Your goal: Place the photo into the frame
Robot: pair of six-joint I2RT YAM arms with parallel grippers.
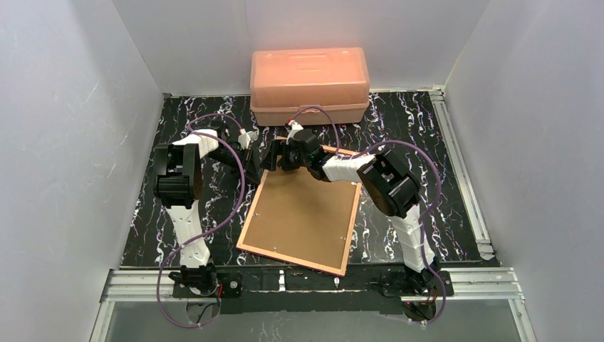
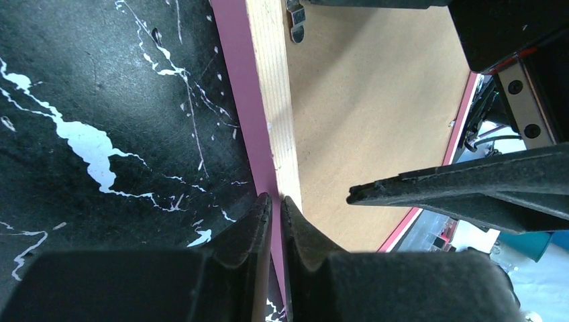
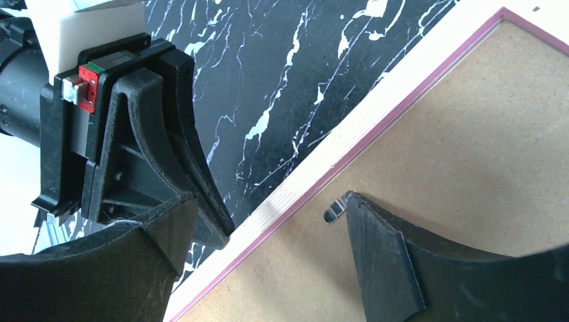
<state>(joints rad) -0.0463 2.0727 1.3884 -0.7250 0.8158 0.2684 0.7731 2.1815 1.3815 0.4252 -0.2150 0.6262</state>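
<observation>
The frame (image 1: 248,214) lies face down on the table with the brown backing board (image 1: 299,214) in it. Its pale wood back edge (image 2: 275,100) and pink side show in the left wrist view. My left gripper (image 2: 275,201) is shut, empty, at that pink edge at the frame's far left corner (image 1: 267,158). My right gripper (image 3: 268,201) is open above the same corner (image 1: 286,153), one fingertip (image 3: 362,215) touching a small metal tab (image 3: 333,212) on the backing board (image 3: 470,134). The frame's edge (image 3: 376,114) runs between its fingers. The photo is hidden.
A salmon-pink lidded box (image 1: 310,78) stands at the back of the black marbled table (image 1: 399,121), just behind both grippers. White walls close in left, right and back. A metal rail (image 1: 456,149) runs along the right edge.
</observation>
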